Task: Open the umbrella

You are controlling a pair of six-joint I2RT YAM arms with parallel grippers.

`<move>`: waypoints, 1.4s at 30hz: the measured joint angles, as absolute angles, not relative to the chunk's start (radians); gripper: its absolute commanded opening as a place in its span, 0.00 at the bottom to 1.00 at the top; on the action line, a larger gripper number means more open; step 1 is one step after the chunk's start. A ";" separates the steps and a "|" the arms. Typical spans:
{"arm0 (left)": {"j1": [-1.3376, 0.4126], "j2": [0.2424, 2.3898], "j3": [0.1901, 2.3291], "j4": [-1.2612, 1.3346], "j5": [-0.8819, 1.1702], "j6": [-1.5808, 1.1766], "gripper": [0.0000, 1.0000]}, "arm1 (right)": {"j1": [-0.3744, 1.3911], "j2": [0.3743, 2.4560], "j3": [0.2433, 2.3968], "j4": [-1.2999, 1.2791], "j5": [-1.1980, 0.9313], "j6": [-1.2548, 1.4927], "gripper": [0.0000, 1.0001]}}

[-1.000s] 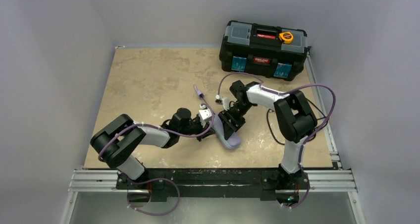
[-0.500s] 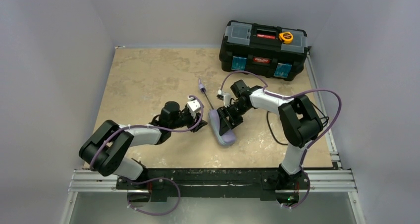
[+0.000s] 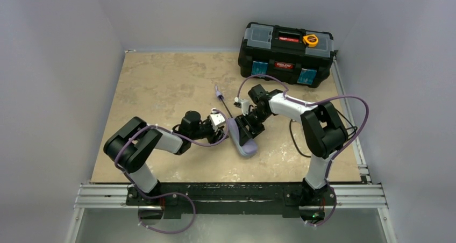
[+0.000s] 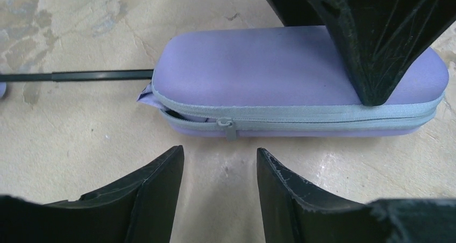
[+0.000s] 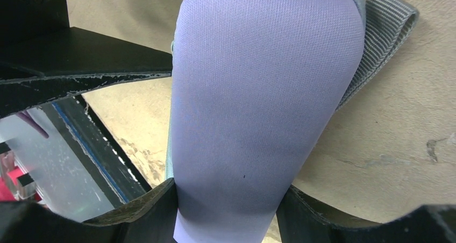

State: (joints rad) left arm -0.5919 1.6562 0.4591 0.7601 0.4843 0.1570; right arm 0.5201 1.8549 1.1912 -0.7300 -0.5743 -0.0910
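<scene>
Left wrist view: the umbrella (image 4: 80, 75) is not yet out of its lavender case (image 4: 258, 60). Only its thin dark shaft (image 3: 225, 108) sticks out of the case's part-unzipped end. A scrap of pale fabric shows in that gap, and the canopy itself is hidden inside. From overhead, the shaft runs away from the case toward the back of the worktop (image 3: 156, 81) and ends in the small knob handle (image 3: 217, 96), which lies on the bare surface. The case lies flat near the middle of the worktop, with its zipper seam and zipper pull (image 4: 229, 129) facing the left arm.

The right claw (image 5: 228, 193) pinches the case across its width, a finger pressed to each side, and a grey strap (image 5: 376, 33) loops out beside it. The left claw (image 4: 220, 192) is spread and holds nothing. It hangs low just beside the zipper side of the case, apart from it. A black toolbox (image 3: 285, 52) stands well apart at the back.

The step in hand looks like freeing the umbrella from the case, with the right arm as anchor. The next move probably calls for the left claw to take the zipper pull or the case's edge and open the case further, before the umbrella is drawn straight out along the case's length. Opening the canopy can only come after that.
</scene>
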 measured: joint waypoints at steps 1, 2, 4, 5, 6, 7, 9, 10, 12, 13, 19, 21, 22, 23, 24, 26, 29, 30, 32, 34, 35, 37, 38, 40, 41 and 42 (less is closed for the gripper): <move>-0.594 1.666 0.463 0.776 0.491 0.163 0.51 | 0.521 1.855 1.194 -0.735 -0.567 -0.093 0.00; -0.597 1.674 0.466 0.793 0.495 0.173 0.51 | 0.521 1.855 1.197 -0.739 -0.560 -0.096 0.00; -0.606 1.677 0.466 0.815 0.503 0.189 0.51 | 0.523 1.855 1.200 -0.744 -0.553 -0.101 0.00; -0.612 1.678 0.466 0.826 0.509 0.201 0.49 | 0.524 1.855 1.202 -0.746 -0.550 -0.103 0.00; -0.618 1.679 0.468 0.833 0.510 0.206 0.45 | 0.526 1.855 1.203 -0.749 -0.545 -0.105 0.00; -0.622 1.682 0.469 0.841 0.510 0.211 0.40 | 0.528 1.855 1.206 -0.754 -0.540 -0.107 0.00; -0.622 1.693 0.477 0.849 0.508 0.218 0.31 | 0.534 1.855 1.208 -0.760 -0.532 -0.114 0.00; -0.621 1.700 0.482 0.851 0.508 0.221 0.26 | 0.538 1.855 1.210 -0.765 -0.525 -0.117 0.00; -0.621 1.713 0.492 0.853 0.509 0.224 0.18 | 0.541 1.854 1.212 -0.772 -0.515 -0.119 0.00; -0.620 1.721 0.498 0.853 0.511 0.226 0.14 | 0.542 1.852 1.212 -0.774 -0.512 -0.121 0.00; -0.620 1.737 0.516 0.851 0.522 0.220 0.00 | 0.542 1.849 1.212 -0.781 -0.498 -0.125 0.00; -0.618 1.737 0.516 0.850 0.526 0.220 0.00 | 0.542 1.849 1.212 -0.781 -0.498 -0.124 0.00; -0.618 1.737 0.516 0.850 0.529 0.221 0.00 | 0.542 1.849 1.212 -0.781 -0.498 -0.123 0.00; -0.618 1.734 0.514 0.849 0.532 0.224 0.00 | 0.542 1.849 1.212 -0.780 -0.498 -0.121 0.00; -0.619 1.729 0.509 0.849 0.535 0.229 0.00 | 0.542 1.849 1.212 -0.780 -0.498 -0.120 0.00; -0.630 1.713 0.491 0.841 0.552 0.229 0.00 | 0.542 1.850 1.213 -0.779 -0.499 -0.113 0.00; -0.677 1.687 0.468 0.836 0.590 0.228 0.00 | 0.544 1.855 1.218 -0.777 -0.500 -0.093 0.00; -0.697 1.678 0.461 0.837 0.603 0.227 0.00 | 0.544 1.857 1.219 -0.777 -0.501 -0.086 0.00; -0.719 1.674 0.451 0.838 0.620 0.224 0.00 | 0.544 1.860 1.222 -0.773 -0.506 -0.075 0.00; -0.738 1.671 0.438 0.839 0.630 0.218 0.00 | 0.545 1.861 1.222 -0.766 -0.510 -0.068 0.00; -0.744 1.668 0.432 0.841 0.631 0.211 0.10 | 0.545 1.861 1.222 -0.762 -0.512 -0.066 0.00; -0.751 1.646 0.416 0.833 0.624 0.184 0.31 | 0.548 1.861 1.222 -0.751 -0.514 -0.062 0.00; -0.747 1.625 0.409 0.825 0.615 0.167 0.36 | 0.550 1.861 1.222 -0.746 -0.514 -0.061 0.00; -0.725 1.575 0.401 0.805 0.584 0.122 0.41 | 0.551 1.861 1.222 -0.741 -0.513 -0.060 0.00; -0.710 1.549 0.399 0.791 0.562 0.103 0.40 | 0.552 1.861 1.222 -0.741 -0.512 -0.060 0.00; -0.698 1.529 0.398 0.783 0.535 0.086 0.39 | 0.552 1.860 1.221 -0.740 -0.511 -0.060 0.00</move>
